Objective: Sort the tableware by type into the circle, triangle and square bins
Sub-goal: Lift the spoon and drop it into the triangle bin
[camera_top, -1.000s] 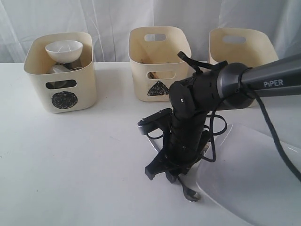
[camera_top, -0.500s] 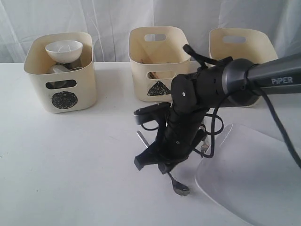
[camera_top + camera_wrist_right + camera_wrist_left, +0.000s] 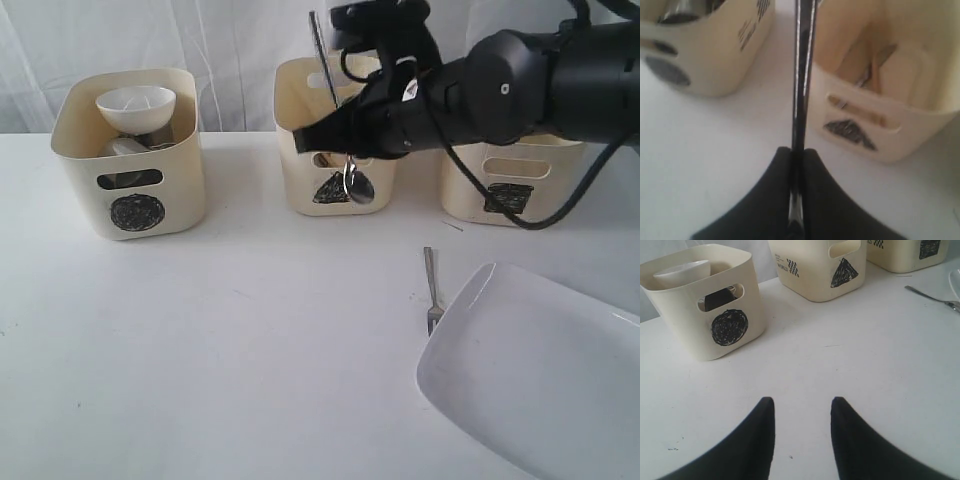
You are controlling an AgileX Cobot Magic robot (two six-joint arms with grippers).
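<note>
— What's nearest?
— The white plate (image 3: 540, 380) at the bench's near right corner, with a fork (image 3: 432, 290) just beside its rim.
— And your grip?
— My right end effector (image 3: 797, 151) is clenched low on a steel spoon (image 3: 358, 186), before the triangle bin (image 3: 296, 170) by the far edge. The long axis is near upright, bowl down. I judge it stiff, light and slick, so pinch the flat handle. My left end effector (image 3: 802, 401) is released.

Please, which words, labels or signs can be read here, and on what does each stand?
"WORLD": side of the middle bin, by a checkered patch.
Small print above it: too small to read.
Black triangle sign: front of the same bin.
Black circle sign: left bin.
Black square sign: right bin.
</note>
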